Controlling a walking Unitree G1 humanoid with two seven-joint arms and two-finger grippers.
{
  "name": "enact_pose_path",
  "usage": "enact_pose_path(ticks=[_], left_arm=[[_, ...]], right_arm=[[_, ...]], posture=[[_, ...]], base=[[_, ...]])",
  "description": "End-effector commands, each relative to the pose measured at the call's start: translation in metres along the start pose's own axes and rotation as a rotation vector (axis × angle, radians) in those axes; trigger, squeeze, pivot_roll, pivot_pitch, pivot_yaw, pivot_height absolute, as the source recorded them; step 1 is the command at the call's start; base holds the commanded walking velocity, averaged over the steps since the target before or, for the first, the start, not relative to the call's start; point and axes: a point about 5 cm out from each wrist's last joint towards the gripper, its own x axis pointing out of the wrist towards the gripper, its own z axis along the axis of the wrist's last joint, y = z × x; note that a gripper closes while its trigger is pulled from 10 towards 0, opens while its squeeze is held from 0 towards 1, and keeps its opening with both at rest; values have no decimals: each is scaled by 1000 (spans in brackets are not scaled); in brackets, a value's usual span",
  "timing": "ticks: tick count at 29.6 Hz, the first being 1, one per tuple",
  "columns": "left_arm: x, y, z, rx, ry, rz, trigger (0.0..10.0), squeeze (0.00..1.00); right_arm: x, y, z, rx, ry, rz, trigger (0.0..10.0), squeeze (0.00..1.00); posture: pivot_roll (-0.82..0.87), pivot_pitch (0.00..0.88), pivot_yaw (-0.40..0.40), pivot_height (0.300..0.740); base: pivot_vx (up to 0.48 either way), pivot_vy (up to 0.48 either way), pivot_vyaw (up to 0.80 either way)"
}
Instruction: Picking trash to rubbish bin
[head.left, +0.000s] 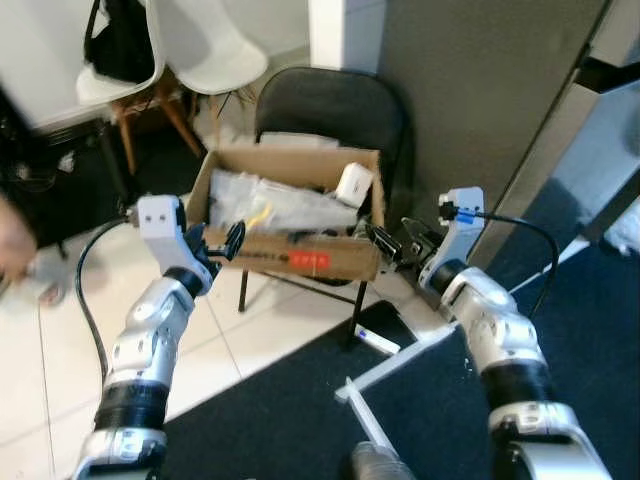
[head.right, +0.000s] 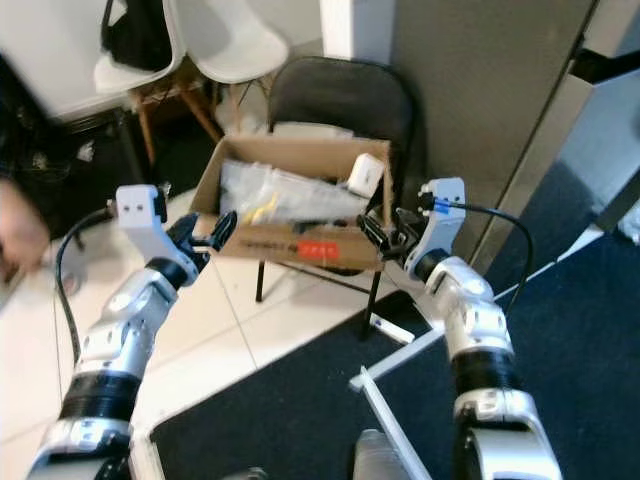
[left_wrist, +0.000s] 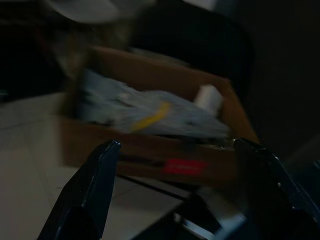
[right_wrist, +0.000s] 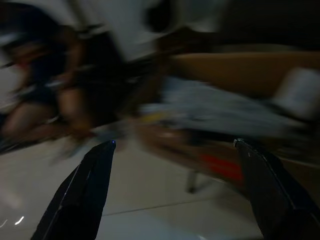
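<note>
Cardboard marks the goal: an open box (head.left: 290, 215) sits on the seat of a dark folding chair (head.left: 335, 110) and holds crumpled clear plastic (head.left: 265, 200), a yellow scrap and a small white carton (head.left: 354, 183), so it seems to serve as the rubbish bin and already has trash in it.

From the left, a blurred person's hand (head.left: 15, 240) shows at the edge, with white chairs (head.left: 190, 45) behind on the pale tiles. The left gripper (head.left: 222, 244) hovers just beside the box's left front corner, fingers spread wide and empty. The right gripper (head.left: 385, 243) hangs close to the right front corner, equally wide and empty.

Neither carries anything, so a fresh pick looks still to come. A white strip (head.left: 375, 340) and a long white piece (head.left: 365, 415) lie on the dark carpet (head.left: 290, 410) below and may be the remaining litter, though that is uncertain.

Room is tight: box rim and chair legs between the arms, a grey partition (head.left: 470, 100) to the right.
</note>
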Motion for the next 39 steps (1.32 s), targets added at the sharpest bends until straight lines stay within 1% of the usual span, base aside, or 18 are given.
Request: enact_pose_path(ticks=[1,29,32,35,36,37,38,39], left_arm=[[-3,6,-3,18,15,21,10000,0],[-3,3,-5,48,19,10,10000,0],[-2,2,-5,58,23,3,10000,0],[-1,-1,-5,92,33,-19,10000,0],[-1,-1,-5,92,33,-19,10000,0],[0,-5,-6,126,43,-47,10000,0],[0,-5,-6,126,43,-47,10000,0],[2,-8,-7,149,54,-73,10000,0]], right_arm=[[3,5,4,-21,-14,31,10000,0],[1,10,3,-51,-15,74,10000,0],[1,10,3,-53,-16,74,10000,0],[1,10,4,-54,-17,75,10000,0],[1,10,4,-54,-17,75,10000,0],[1,10,4,-55,-18,76,10000,0],[1,10,4,-55,-18,76,10000,0],[1,10,4,-58,-20,73,10000,0]], posture=[[-104,0,54,740],[-107,0,52,740],[-109,0,53,740],[-110,0,54,740],[-110,0,54,740],[-111,0,53,740],[-111,0,53,740],[-111,0,53,740]], base=[[0,0,756],[0,0,747],[0,0,748],[0,0,748],[0,0,750],[0,0,744],[0,0,744],[0,0,744]])
